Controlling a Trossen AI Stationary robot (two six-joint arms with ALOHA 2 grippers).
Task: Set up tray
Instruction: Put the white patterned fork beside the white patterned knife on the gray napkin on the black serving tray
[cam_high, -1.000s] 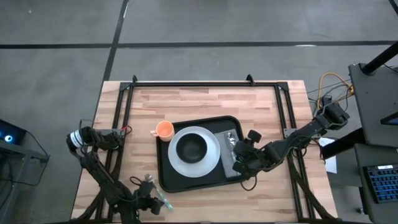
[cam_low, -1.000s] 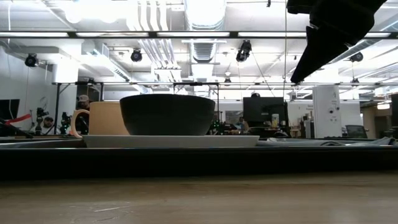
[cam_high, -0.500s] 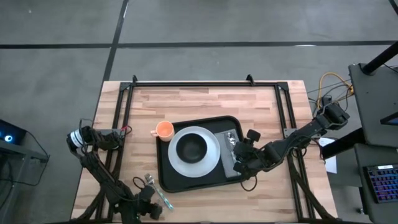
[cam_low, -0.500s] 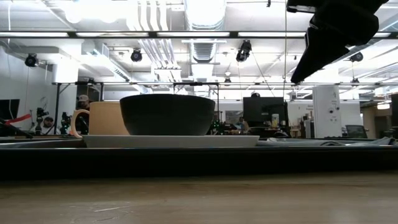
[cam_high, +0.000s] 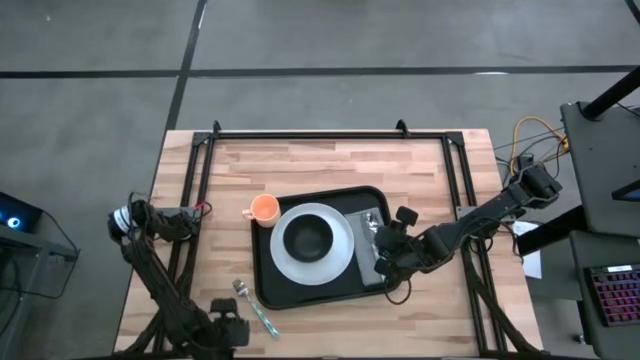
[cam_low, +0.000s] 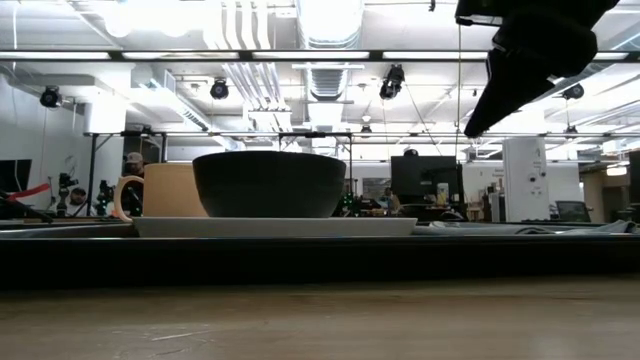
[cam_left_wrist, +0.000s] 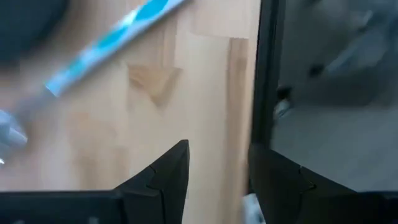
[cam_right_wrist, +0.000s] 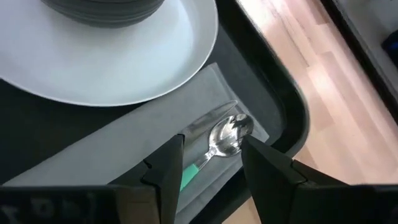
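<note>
The black tray (cam_high: 268, 280) lies mid-table and carries a white plate (cam_high: 340, 262) with a black bowl (cam_high: 308, 237). A grey folded cloth (cam_right_wrist: 112, 155) lies at the tray's right end, with a green-handled spoon (cam_right_wrist: 227, 135) on it. My right gripper (cam_right_wrist: 211, 165) is open and hovers above that spoon, well clear of the tray in the low view (cam_low: 480, 120). An orange cup (cam_high: 263, 208) stands at the tray's far left corner. A blue-handled utensil (cam_high: 255, 308) lies on the table left of the tray. My left gripper (cam_left_wrist: 217, 168) is open near the table's near edge (cam_high: 228, 332).
Black frame rails (cam_high: 200, 190) run along the table's left, right and far sides. One rail (cam_left_wrist: 267, 68) passes right beside my left gripper. Bare wood (cam_high: 330, 165) shows between the tray and the far edge.
My left gripper has drawn back from over the blue-handled utensil toward the table's near edge. The utensil now lies in full view on the wood.
</note>
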